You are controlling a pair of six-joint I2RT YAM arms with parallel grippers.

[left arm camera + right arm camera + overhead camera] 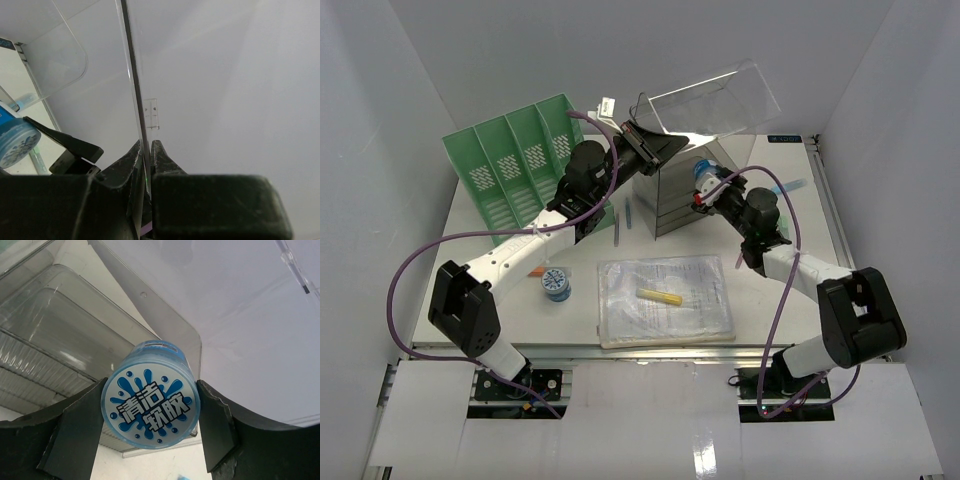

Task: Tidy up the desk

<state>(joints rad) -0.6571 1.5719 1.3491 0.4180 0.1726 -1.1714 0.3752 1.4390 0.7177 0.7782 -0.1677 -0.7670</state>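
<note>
While the left gripper point(146, 148) pinches the thin edge of the clear lid point(715, 98), its jaws almost shut on it and the lid tilted up above the clear drawer box point(670, 205), the right gripper point(150, 407) stands wide, clamped on both sides of a round blue jar point(150, 402) (its splash-pattern label faces the wrist camera) just right of the box's top. What lies inside the box cannot be made out. Left of the box stands a green file rack point(515, 160). The desk point(575, 322) spreads beneath the box; in front of the box lies a plastic sleeve point(665, 300) of papers with a yellow marker point(660, 296) across it.
</note>
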